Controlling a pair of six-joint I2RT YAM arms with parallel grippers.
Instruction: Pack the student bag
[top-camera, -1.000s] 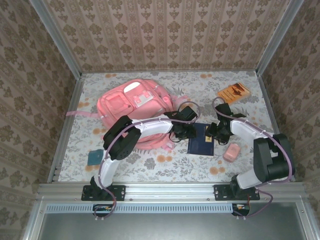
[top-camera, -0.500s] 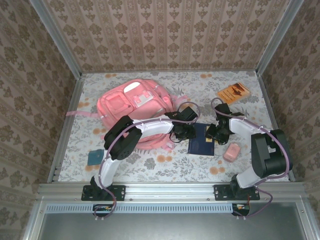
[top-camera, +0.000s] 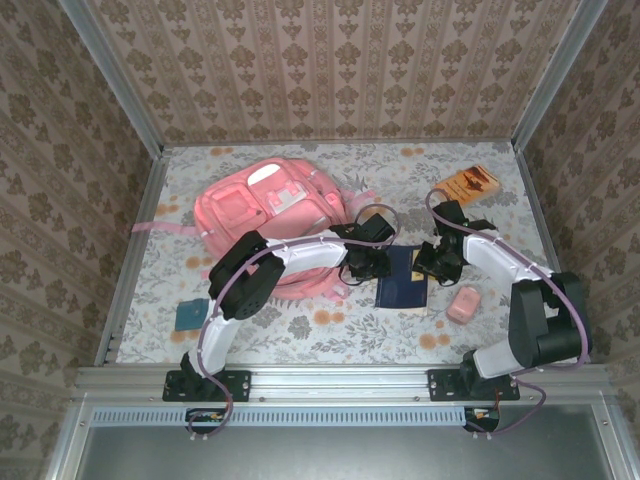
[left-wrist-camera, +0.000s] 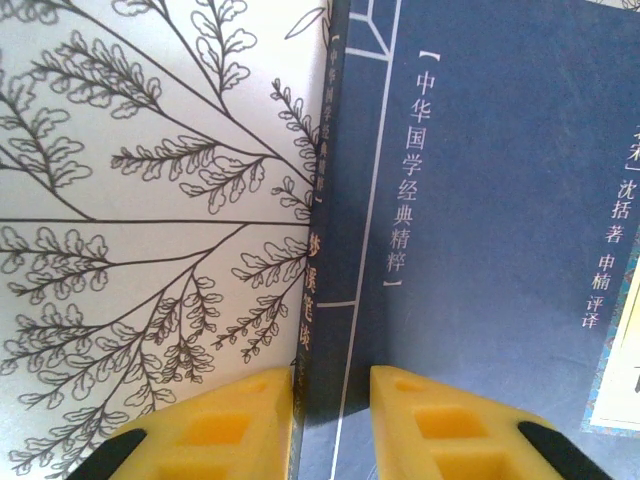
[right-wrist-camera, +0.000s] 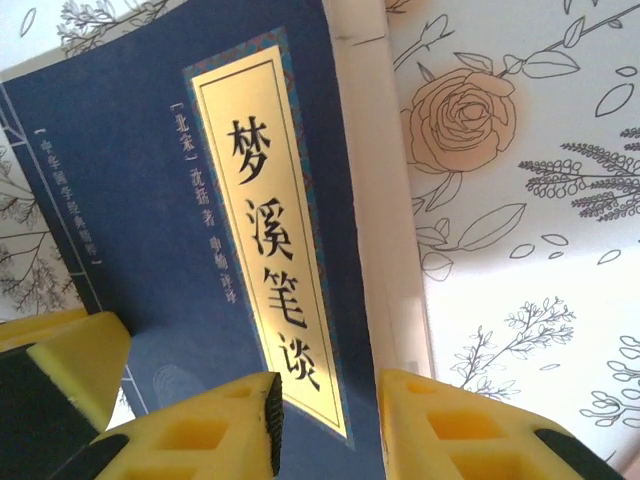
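So, quick rundown of the scene:

Student bag (top-camera: 262, 212): big pink fabric backpack, soft and lumpy. It lies on the far left half of the counter (top-camera: 300, 335) with its front pockets and white patches facing up.
What's in the bag: can't tell from above.
Strap (top-camera: 150, 226): thin and pink, trailing out flat to the left of the bag.
Navy book (top-camera: 402, 280): flat rectangular paperback, lying just right of the bag's near corner, between the two arms. It has a matte dark blue cover, a gold title panel with black Chinese characters, a printed spine and a white page edge.
Left gripper (left-wrist-camera: 330, 400): sits at the book's spine side. Jaws are narrow with the spine running into the gap. Can't tell if they actually pinch it.
Right gripper (right-wrist-camera: 330, 420): sits at the book's page-edge side. Jaws are narrow too, with the navy cover's edge in the gap. Same deal, can't tell if it's a grip.
Pads (left-wrist-camera: 210, 425): chunky yellow blocks with square recesses and black backing.
Orange book (top-camera: 467, 184): flat, in the far right corner, well apart from the bag.
Pink thing (top-camera: 463, 304): small, rounded and smooth-looking, just right of the navy book.
Teal thing (top-camera: 188, 315): small and squarish, near the left edge, in front of the bag.
Counter cover: white with a thin black leaf-and-branch line print, plus peach roses.
Walls (top-camera: 330, 70): beige damask-pattern wallpaper on three sides.
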